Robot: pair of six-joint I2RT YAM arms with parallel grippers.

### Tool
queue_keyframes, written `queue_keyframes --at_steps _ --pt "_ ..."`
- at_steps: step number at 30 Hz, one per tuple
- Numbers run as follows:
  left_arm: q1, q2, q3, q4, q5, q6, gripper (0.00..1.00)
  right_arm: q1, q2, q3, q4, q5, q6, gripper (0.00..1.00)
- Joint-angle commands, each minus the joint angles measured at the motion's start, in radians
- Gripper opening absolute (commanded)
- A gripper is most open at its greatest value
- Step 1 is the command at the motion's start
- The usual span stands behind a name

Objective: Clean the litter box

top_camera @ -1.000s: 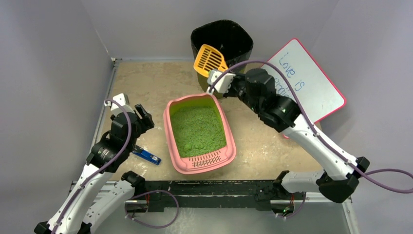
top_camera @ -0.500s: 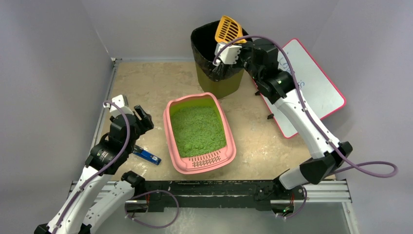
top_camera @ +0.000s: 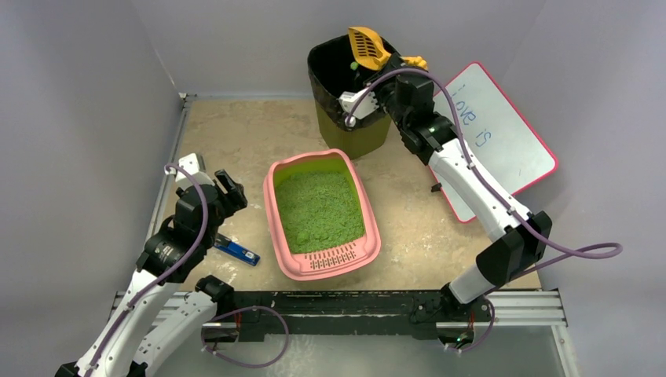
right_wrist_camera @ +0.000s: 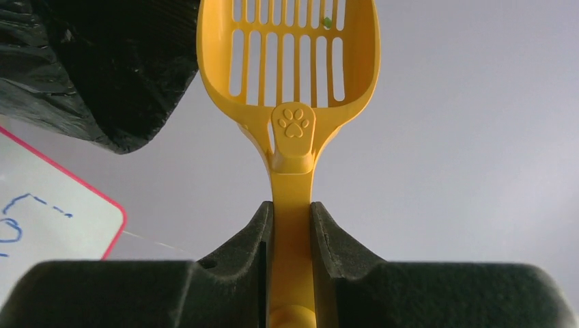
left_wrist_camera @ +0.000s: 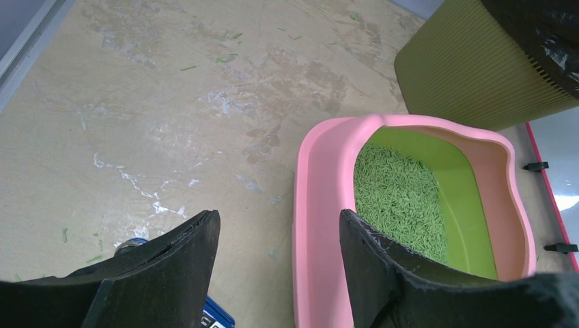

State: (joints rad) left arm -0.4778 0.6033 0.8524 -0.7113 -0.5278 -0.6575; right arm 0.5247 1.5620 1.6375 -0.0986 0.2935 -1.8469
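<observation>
Litter box (top_camera: 322, 216) holding green litter sits mid-desk (top_camera: 236, 133), with the left jaws hanging open and empty near its left rim. Right jaws, well past its far end, are clamped on the handle of a yellow slotted scoop (right_wrist_camera: 290, 61) above the black-lined bin (top_camera: 357, 86). A second ago that scoop hung lower, just beyond the box's far rim.

Two arms, same build. Left arm (top_camera: 149, 271): white link shells, black joint housings, left cable (top_camera: 207, 212) purple, run along the outside. Right arm (top_camera: 479, 192): same white and black, right cable (top_camera: 408, 70) purple, small green light (top_camera: 433, 126) on a black joint. Left gripper (left_wrist_camera: 278, 219): fingers (left_wrist_camera: 174, 270) matte black, broad, tapered. Right gripper (right_wrist_camera: 291, 208): fingers (right_wrist_camera: 246, 242) black, blunt.
</observation>
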Motion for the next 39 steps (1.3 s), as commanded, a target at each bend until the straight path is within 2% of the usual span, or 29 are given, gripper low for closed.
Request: queue_keyframes --at_steps 1,7,13,19,24,32,37,39 --pt "0.007 -0.009 -0.003 0.056 -0.007 0.022 0.64 -0.002 -0.051 -0.024 0.094 -0.009 -0.215 0.0" --pt "0.007 -0.013 -0.004 0.053 -0.006 0.021 0.64 -0.004 -0.061 -0.026 0.142 0.03 -0.195 0.0" --pt "0.007 -0.013 -0.004 0.051 -0.011 0.018 0.64 -0.002 -0.048 0.05 0.027 0.14 0.034 0.0" --pt "0.007 -0.012 -0.003 0.049 -0.018 0.015 0.64 0.02 -0.089 0.088 -0.078 0.169 0.311 0.0" --pt "0.007 -0.003 0.001 0.043 -0.029 0.008 0.64 0.099 -0.138 0.084 -0.126 0.23 0.496 0.0" --pt "0.007 0.013 0.012 0.029 -0.044 -0.017 0.64 0.28 -0.224 0.043 -0.312 0.277 0.795 0.0" --pt "0.007 0.0 0.014 0.018 -0.057 -0.03 0.64 0.375 -0.295 -0.071 -0.384 0.237 0.938 0.0" --pt "0.007 -0.004 0.018 0.018 -0.059 -0.031 0.64 0.392 -0.3 -0.099 -0.453 0.165 0.98 0.0"
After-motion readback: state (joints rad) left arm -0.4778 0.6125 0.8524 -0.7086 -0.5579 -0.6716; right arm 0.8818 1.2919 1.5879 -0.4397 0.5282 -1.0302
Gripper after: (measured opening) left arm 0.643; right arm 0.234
